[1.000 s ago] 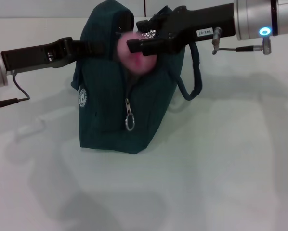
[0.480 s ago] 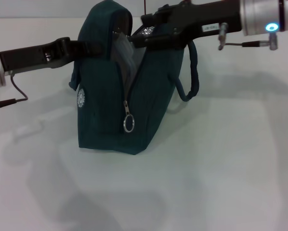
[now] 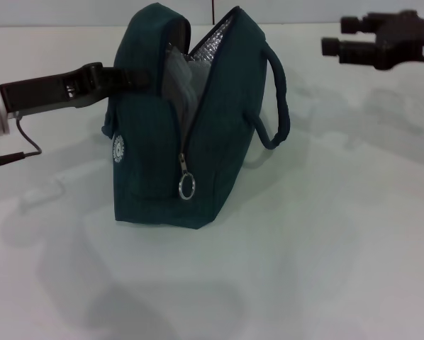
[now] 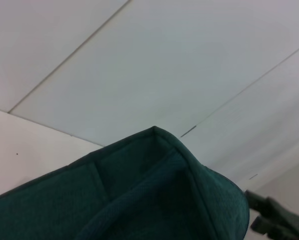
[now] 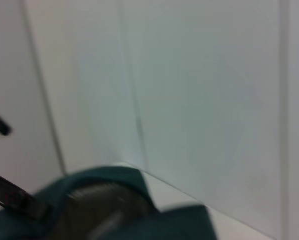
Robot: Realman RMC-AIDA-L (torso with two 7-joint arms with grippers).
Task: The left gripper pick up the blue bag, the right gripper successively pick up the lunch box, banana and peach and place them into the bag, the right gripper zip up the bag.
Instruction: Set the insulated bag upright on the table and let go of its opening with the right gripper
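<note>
Left arm comes in level from the left edge, forearm near horizontal. Left tool (image 3: 130,76) sits at the upper left side of the blue bag (image 3: 152,152), clamped on the near navy handle there; fingertips mostly hidden against the fabric. Bag stands upright on the white worktop (image 3: 318,248), middle of the head view, long axis running away from the camera, narrow end facing us. Top unzipped and gaping, silver lining (image 3: 215,39) showing, zipper line running down the near end to the ring pull (image 3: 187,186) hanging low. White round logo (image 3: 118,149) on the left face. Second handle (image 3: 279,106) loops off the right side. Right tool (image 3: 334,37) is up at the top right, well apart from the bag, arm level, pointing left; its fingers are part open. Left wrist view shows the bag's top ridge (image 4: 159,175) and the right tool's fingers.
</note>
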